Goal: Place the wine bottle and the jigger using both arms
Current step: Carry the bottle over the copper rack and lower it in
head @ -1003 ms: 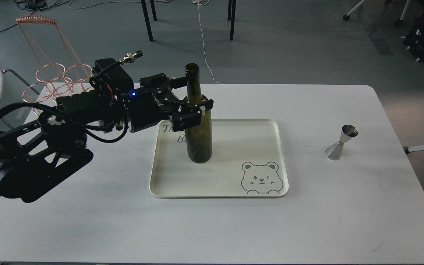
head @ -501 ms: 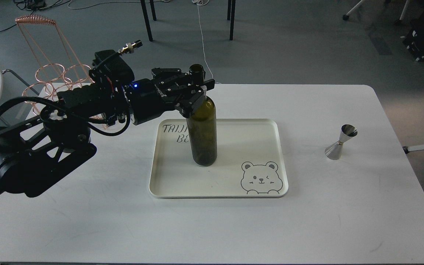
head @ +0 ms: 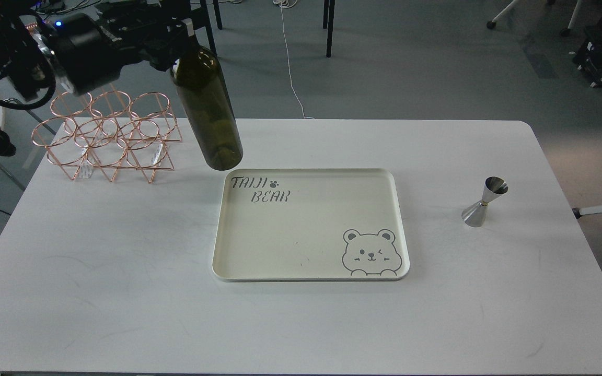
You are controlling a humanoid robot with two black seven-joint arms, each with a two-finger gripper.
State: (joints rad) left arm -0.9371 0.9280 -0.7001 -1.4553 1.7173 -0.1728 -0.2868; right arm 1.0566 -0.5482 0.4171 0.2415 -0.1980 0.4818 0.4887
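My left gripper point(head: 178, 32) is at the top left, shut on the neck of the dark olive-green wine bottle point(head: 208, 107). The bottle hangs tilted in the air, its base above the table just off the tray's far left corner. The steel jigger point(head: 484, 201) stands upright on the table at the right, clear of the tray. The cream tray point(head: 306, 271) with a bear drawing lies empty in the middle. The right gripper is partly in view at the top right corner; a sliver of dark cable shows below it at the right edge.
A copper wire bottle rack point(head: 107, 137) stands on the table's far left, just left of the hanging bottle. The white table point(head: 175, 324) ends close behind the rack. Chair legs and cables are on the floor beyond.
The left arm has lifted the bottle off the tray and swung it up and to the left, toward the rack. The bottle now tilts. The jigger has not moved.
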